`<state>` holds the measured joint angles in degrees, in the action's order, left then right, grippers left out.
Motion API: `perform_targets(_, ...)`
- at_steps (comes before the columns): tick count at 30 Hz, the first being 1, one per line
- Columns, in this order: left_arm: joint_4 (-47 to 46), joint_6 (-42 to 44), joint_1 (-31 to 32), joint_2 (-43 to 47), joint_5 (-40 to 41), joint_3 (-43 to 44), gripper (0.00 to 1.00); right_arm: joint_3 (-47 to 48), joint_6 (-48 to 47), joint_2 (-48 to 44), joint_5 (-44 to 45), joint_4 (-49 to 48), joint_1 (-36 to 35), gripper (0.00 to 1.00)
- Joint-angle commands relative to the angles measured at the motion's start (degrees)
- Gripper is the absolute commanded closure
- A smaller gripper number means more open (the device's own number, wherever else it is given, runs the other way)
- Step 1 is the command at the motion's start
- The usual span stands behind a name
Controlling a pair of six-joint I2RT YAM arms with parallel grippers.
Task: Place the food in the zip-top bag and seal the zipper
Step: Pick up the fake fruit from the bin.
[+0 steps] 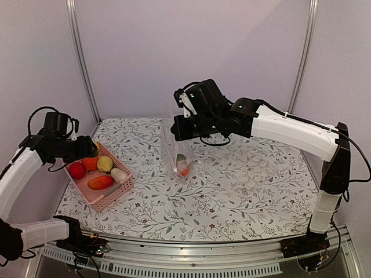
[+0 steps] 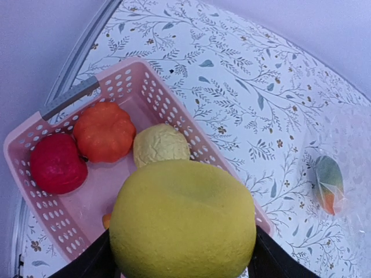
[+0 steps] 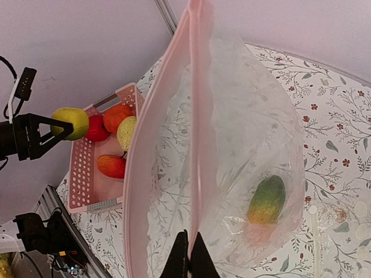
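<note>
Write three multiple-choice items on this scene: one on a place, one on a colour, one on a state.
1. Where is the green-and-orange fruit? A in the pink basket; B inside the zip-top bag; C on the table.
2. What colour is the round fruit in the left gripper? A yellow; B red; C white.
3. How is the right gripper? A wide open; B shut on the bag's rim; C shut on the basket.
Key: 1 B, it shows through the clear plastic; 2 A, yellow fills the left wrist view; 3 B, its fingertips meet on the rim.
</note>
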<state>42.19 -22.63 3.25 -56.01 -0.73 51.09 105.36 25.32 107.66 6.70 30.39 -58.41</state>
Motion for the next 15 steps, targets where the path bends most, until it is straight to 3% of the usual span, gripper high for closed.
perform_targets(1,-1.21,-0.08,3.72,3.82,-9.07,3.04,0.3,-0.43,0.23,-0.7,-0.87,-0.46,0.39,1.0)
perform_targets(8,-9.85,-6.05,13.86,4.69,-21.06,7.0,0.3,0.0,0.34,-0.4,-1.44,-0.37,0.38,1.0)
perform_targets(15,-20.1,-6.99,26.0,0.17,-24.52,11.56,0.3,0.0,-0.42,-0.77,-2.21,-0.19,-0.18,1.0)
